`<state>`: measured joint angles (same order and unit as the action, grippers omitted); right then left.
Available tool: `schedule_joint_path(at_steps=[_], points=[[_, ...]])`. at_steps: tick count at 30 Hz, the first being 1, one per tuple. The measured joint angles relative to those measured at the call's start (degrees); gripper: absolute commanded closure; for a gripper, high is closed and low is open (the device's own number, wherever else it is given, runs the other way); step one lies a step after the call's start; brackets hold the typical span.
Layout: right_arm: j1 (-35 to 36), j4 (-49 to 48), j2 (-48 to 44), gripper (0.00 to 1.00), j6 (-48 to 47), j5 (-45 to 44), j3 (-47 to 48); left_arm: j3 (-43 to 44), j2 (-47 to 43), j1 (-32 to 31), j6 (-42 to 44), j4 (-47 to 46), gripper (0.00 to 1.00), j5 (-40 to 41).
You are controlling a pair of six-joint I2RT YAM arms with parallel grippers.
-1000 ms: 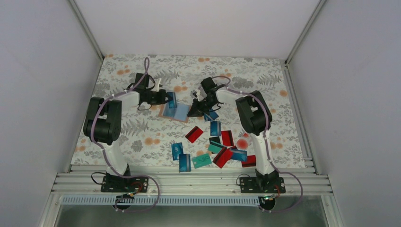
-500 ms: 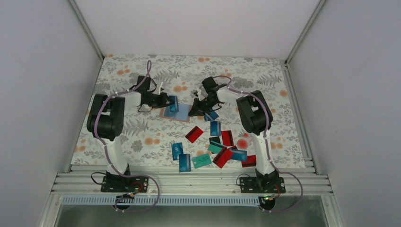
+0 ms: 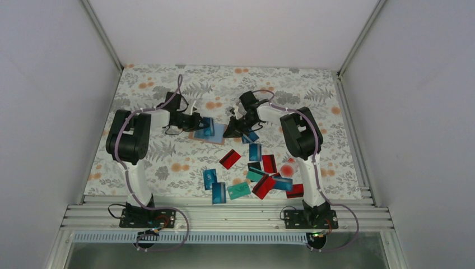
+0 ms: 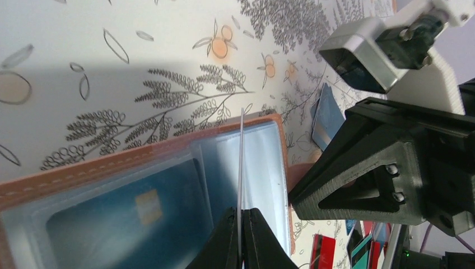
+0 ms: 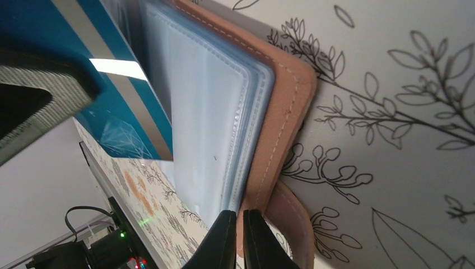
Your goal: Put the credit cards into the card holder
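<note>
The tan card holder (image 3: 216, 138) lies open on the floral cloth, its clear sleeves (image 5: 207, 112) facing up. One blue card (image 4: 129, 218) sits inside a sleeve. My left gripper (image 3: 200, 121) is shut on a blue credit card (image 3: 209, 128), seen edge-on (image 4: 241, 162) in the left wrist view, just over the sleeves. In the right wrist view that card (image 5: 126, 112) hangs above the holder. My right gripper (image 3: 228, 133) is shut on the holder's leather edge (image 5: 285, 112) at its right side. Several loose blue, teal and red credit cards (image 3: 255, 168) lie nearer the arms.
One blue card (image 3: 252, 136) lies just under the right wrist. A red card (image 3: 229, 159) is the loose card closest to the holder. An aluminium rail (image 3: 224, 210) runs along the near edge. White walls enclose the cloth on three sides.
My left gripper has moved right and down with the blue card, bringing it lower over the open holder. The right gripper has stayed where it was.
</note>
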<state>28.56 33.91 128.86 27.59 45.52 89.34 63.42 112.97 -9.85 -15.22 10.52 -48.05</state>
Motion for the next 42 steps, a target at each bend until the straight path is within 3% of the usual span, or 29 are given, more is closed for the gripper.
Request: schedule_joint_path(at_steps=[8, 23, 42], points=[[-0.1, -0.1, 0.1, 0.96, 0.2, 0.3, 0.0, 0.9, 1.5, -1.0, 0.3, 3.8, 0.98, -1.0], [-0.2, -0.2, 0.2, 0.96, 0.2, 0.8, -0.1, 9.5, 5.9, -2.1, 9.7, 18.6, 0.98, -2.4], [-0.3, 0.0, 0.5, 0.96, 0.2, 1.4, 0.1, 12.3, 8.6, -3.6, 9.6, 21.0, 0.98, -4.6]])
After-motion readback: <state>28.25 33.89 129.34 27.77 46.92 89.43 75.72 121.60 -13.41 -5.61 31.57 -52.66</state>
